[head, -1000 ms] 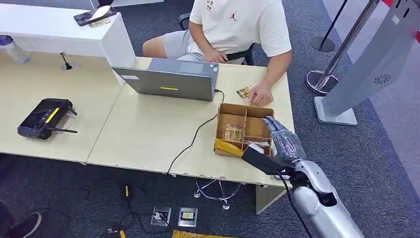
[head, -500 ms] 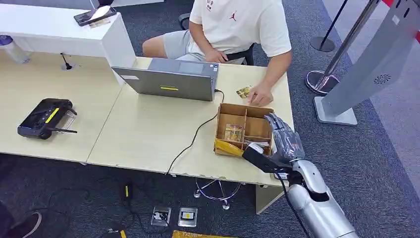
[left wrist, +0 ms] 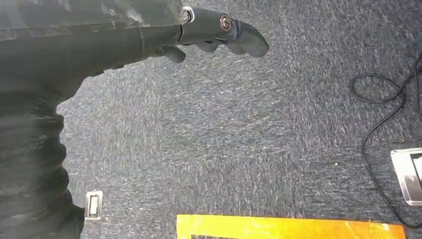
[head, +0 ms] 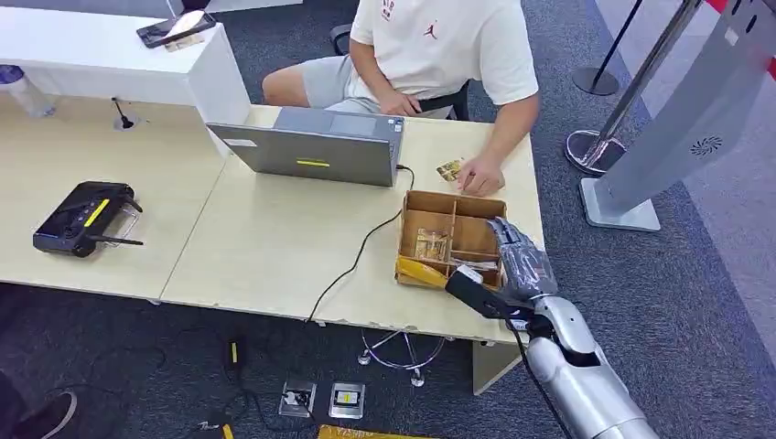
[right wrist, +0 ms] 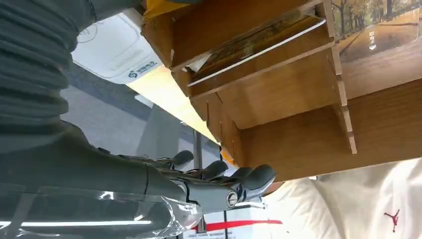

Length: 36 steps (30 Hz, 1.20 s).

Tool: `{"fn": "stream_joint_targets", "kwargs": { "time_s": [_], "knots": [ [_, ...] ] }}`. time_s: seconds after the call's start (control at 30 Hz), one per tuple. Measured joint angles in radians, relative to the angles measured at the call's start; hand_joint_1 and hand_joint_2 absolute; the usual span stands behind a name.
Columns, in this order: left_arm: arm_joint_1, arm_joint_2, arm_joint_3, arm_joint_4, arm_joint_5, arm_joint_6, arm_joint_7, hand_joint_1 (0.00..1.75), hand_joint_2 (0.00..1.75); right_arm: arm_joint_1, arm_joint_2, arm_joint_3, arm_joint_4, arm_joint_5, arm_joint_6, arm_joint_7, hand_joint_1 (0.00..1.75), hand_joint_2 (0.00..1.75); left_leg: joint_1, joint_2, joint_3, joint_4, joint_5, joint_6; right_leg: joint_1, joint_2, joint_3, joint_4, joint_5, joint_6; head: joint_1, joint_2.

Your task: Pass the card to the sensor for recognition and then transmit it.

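A brown wooden divided box (head: 410,208) stands on the table's right end, with picture cards (head: 430,244) in its left compartment. My right hand (head: 517,259) hovers over the box's right side, fingers apart and holding nothing. In the right wrist view the right hand (right wrist: 219,181) is beside the box (right wrist: 288,124), where a card (right wrist: 259,42) lies on a shelf. A small white device (right wrist: 112,50) sits by the box's near corner. Another card (head: 449,169) lies on the table under a seated person's hand (head: 480,176). My left hand (left wrist: 219,35) hangs over the carpet, holding nothing.
A grey laptop (head: 316,146) sits left of the box, its black cable (head: 352,265) running off the table's front edge. A black controller (head: 82,218) lies far left. A grey kiosk (head: 695,119) and a stanchion base (head: 595,146) stand on the floor to the right.
My right hand has shifted slightly, swinging a little right and then back left, staying over the box's right side. Nothing else has moved.
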Motion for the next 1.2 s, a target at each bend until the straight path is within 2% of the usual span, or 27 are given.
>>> {"fn": "stream_joint_targets", "kwargs": {
  "time_s": [0.53, 1.2],
  "knots": [
    [0.000, 0.000, 0.000, 0.000, 0.005, 0.002, -0.007, 0.00, 1.75, -0.024, 0.021, 0.000, 0.041, -0.034, -0.026, -0.055, 0.00, 1.75, 0.000, 0.000, 0.000, 0.000, 0.000, 0.000, 0.000, 0.000, 0.000, 0.000, 0.000, 0.000, 0.000, 0.000],
    [0.000, 0.000, 0.000, 0.000, 0.018, 0.004, -0.013, 0.00, 1.75, -0.032, 0.036, 0.006, 0.035, -0.057, -0.010, -0.069, 0.00, 1.75, 0.000, 0.000, 0.000, 0.000, 0.000, 0.000, 0.000, 0.000, 0.000, 0.000, 0.000, 0.000, 0.000, 0.000]
  ]
}}
